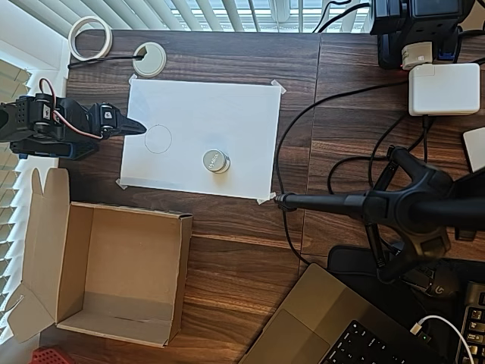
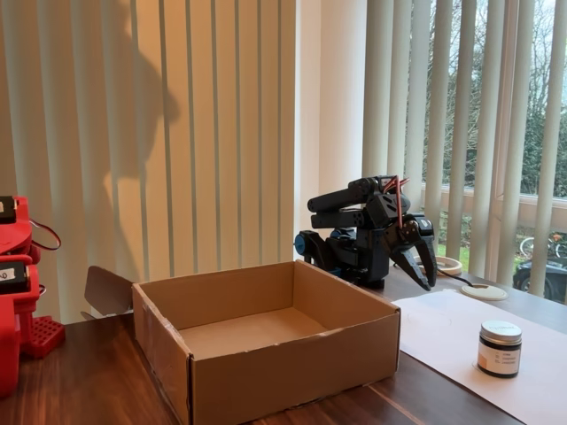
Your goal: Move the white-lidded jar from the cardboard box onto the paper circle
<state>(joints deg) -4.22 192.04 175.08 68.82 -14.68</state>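
The silver-lidded jar (image 1: 216,161) (image 2: 500,349) stands upright on the white paper sheet (image 1: 227,106) (image 2: 438,328), right of the middle. The paper circle (image 1: 158,139) is a thin pencil outline left of the jar, about a jar's width away, with nothing on it. The cardboard box (image 1: 182,265) (image 2: 292,367) lies open and empty on the table below the sheet in the overhead view. My gripper (image 1: 139,127) (image 2: 423,276) is folded back at the sheet's left edge, its tip just left of the circle. Its jaws look shut and hold nothing.
A white ring grommet (image 1: 149,58) and a tape roll (image 1: 90,38) lie beyond the sheet. A black camera stand (image 1: 402,201) with cables reaches in from the right. A white charger (image 1: 443,89) and a laptop (image 1: 333,326) sit on the right side.
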